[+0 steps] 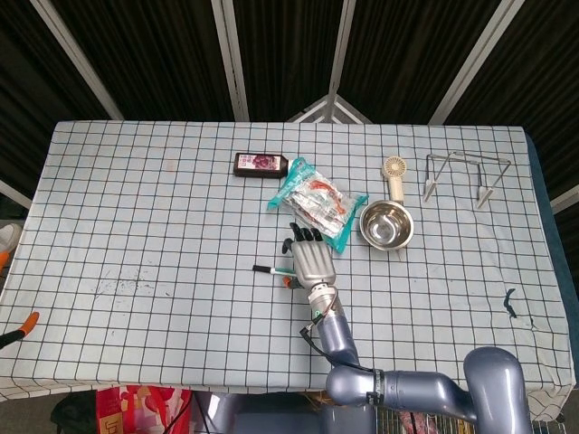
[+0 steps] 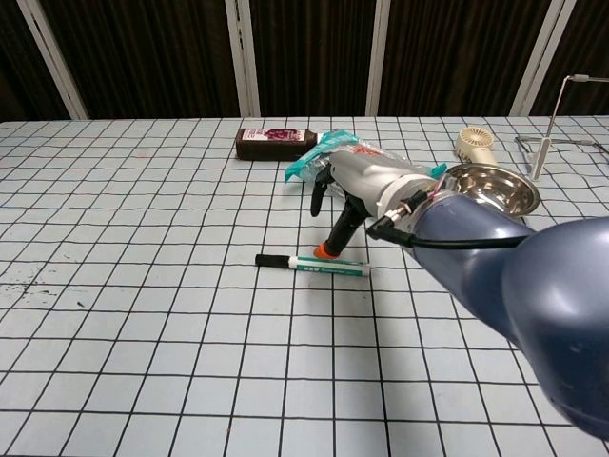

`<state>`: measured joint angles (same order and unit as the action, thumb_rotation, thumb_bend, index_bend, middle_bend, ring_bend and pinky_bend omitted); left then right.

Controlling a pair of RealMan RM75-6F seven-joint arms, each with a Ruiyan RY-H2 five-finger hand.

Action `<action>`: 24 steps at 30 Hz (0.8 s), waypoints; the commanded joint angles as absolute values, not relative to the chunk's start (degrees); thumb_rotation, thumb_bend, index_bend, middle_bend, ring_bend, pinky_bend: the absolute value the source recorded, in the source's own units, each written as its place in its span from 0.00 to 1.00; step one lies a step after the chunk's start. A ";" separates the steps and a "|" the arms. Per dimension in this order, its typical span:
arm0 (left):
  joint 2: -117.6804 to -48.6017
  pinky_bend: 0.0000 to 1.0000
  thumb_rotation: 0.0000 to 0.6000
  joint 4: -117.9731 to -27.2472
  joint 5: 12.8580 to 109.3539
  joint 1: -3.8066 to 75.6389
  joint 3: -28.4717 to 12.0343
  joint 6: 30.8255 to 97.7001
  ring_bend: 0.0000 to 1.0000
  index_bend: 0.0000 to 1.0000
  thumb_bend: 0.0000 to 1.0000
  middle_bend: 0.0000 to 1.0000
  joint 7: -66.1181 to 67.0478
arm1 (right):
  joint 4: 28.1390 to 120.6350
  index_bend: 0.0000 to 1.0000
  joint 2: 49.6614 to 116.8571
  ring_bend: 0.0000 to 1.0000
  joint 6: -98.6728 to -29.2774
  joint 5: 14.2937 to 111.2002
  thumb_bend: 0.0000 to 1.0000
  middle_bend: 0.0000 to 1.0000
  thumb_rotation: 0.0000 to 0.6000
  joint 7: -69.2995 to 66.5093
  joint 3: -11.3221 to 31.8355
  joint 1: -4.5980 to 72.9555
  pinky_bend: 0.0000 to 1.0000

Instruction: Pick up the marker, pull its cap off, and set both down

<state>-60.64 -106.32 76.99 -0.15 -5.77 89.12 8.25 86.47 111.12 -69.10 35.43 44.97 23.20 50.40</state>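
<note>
1. The marker (image 2: 314, 264) lies flat on the checked cloth of the surface (image 1: 136, 226), near its middle, black cap end pointing to the robot's left, white barrel with a green band to the right. Cap is on; task looks barely begun.

2. The right robot hand (image 2: 366, 186) sits over the marker's barrel, fingers spread and pointing down and away, holding nothing. Its orange-tipped thumb (image 2: 326, 251) is just at the barrel's upper edge; whether it touches, I cannot tell. In the head view the right robot hand (image 1: 310, 258) covers the barrel's right end, leaving the cap and part of the barrel showing.

3. The left robot hand is only partly visible, at the left edge of the head view.

4. Step in hand, as I judge it: closing on the marker. To do it well, pinch the white barrel, not the cap, so the cap end stays free for the other hand to pull. Bring thumb and finger in from opposite sides together; a one-sided push would likely roll the marker away.

5. Handling notes: marker is a slim smooth plastic cylinder, likely slippery and prone to rolling. The cloth looks thin and flat, offering little give under the fingertips.

6. Nearby: a crinkled foil snack bag (image 1: 312, 201) just beyond the hand, a shiny steel bowl (image 1: 387, 225), a dark flat box (image 1: 261, 164), a small cream fan (image 1: 394, 172), a wire rack (image 1: 461, 172).
</note>
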 commanded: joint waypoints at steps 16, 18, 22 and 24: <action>-60.79 0.02 1.00 -106.82 75.85 -0.17 -5.62 89.16 0.00 0.01 0.33 0.00 10.07 | 79.10 0.49 114.91 0.15 -66.75 37.43 0.25 0.09 1.00 39.17 21.24 49.84 0.10; -60.84 0.02 1.00 -106.84 75.69 -0.13 -5.60 89.08 0.00 0.02 0.33 0.00 10.29 | 78.47 0.49 115.08 0.15 -66.51 37.50 0.27 0.09 1.00 38.90 21.15 49.78 0.10; -60.87 0.02 1.00 -106.90 75.30 -0.04 -5.70 89.02 0.00 0.02 0.33 0.00 10.74 | 77.23 0.50 115.31 0.15 -66.17 37.72 0.30 0.09 1.00 38.51 20.83 49.54 0.10; -60.88 0.02 1.00 -106.95 75.19 -0.02 -5.75 89.06 0.00 0.02 0.33 0.00 10.86 | 76.93 0.50 115.29 0.15 -66.10 37.75 0.31 0.09 1.00 38.31 20.70 49.30 0.10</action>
<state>-60.88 -106.94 75.20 -0.02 -5.74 89.05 10.85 77.01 115.29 -66.13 37.72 38.42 20.77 49.41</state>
